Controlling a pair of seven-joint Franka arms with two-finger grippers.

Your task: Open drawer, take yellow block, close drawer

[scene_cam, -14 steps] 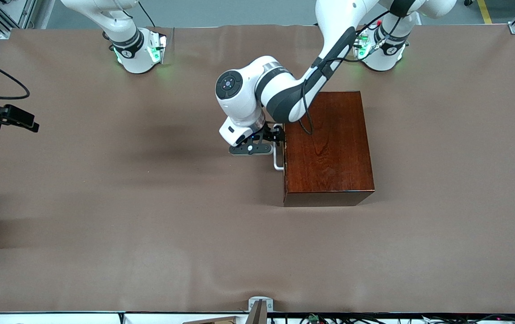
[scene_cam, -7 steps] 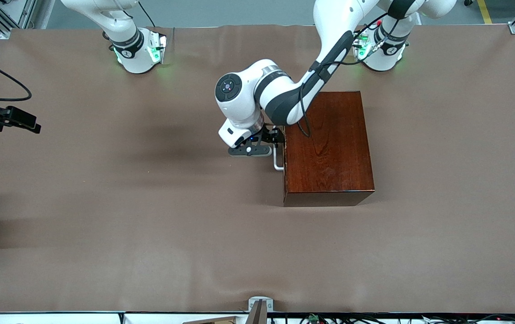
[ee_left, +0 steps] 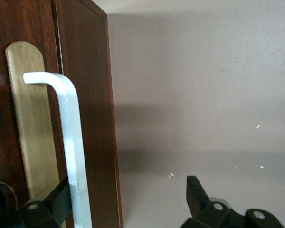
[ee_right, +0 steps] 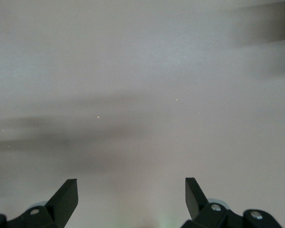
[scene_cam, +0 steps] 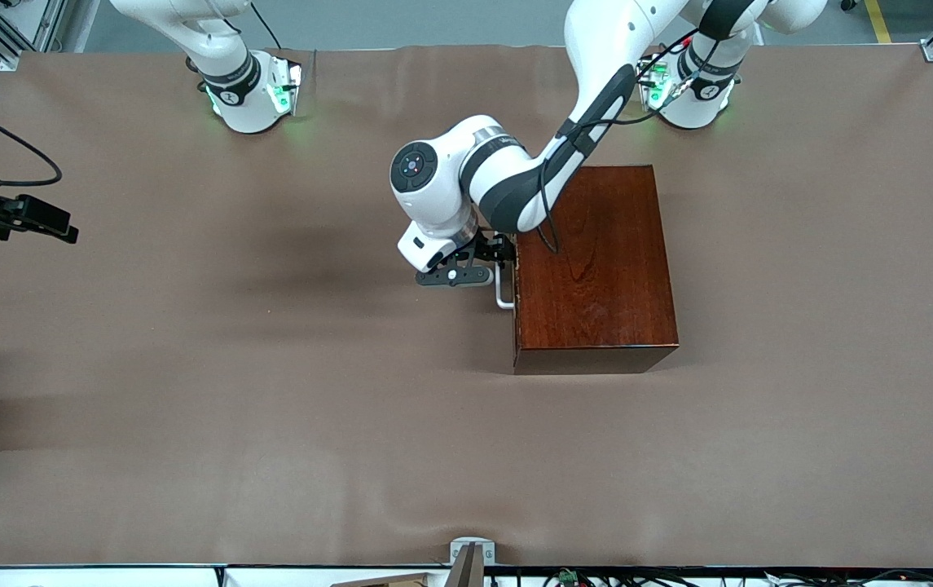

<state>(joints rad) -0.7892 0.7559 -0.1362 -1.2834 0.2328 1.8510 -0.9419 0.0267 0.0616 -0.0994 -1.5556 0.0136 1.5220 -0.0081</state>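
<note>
- One wooden box sits on the brown table, toward my left arm's end of the middle; it is glossy, dark reddish-brown, and its top is bare.
- It has one drawer, which is pushed fully in, its front flush with the box face. I cannot see what it holds.
- The yellow block shows in none of my views.
- One white bar handle stands out from the drawer front on the side that faces my right arm's end of the table. My left wrist view shows it as a bent white bar mounted over a pale strip.
- My left gripper is at that handle, low in front of the drawer. Its fingers are spread apart: one dark fingertip sits just beside the bar and the other is well clear of it over the table. The bar lies at the edge of the gap, and I have not clamped it.
- My right gripper waits over bare table at my right arm's end. Its two fingers are spread wide with nothing between them.
- Count: one box, one drawer, one handle, two grippers.
</note>
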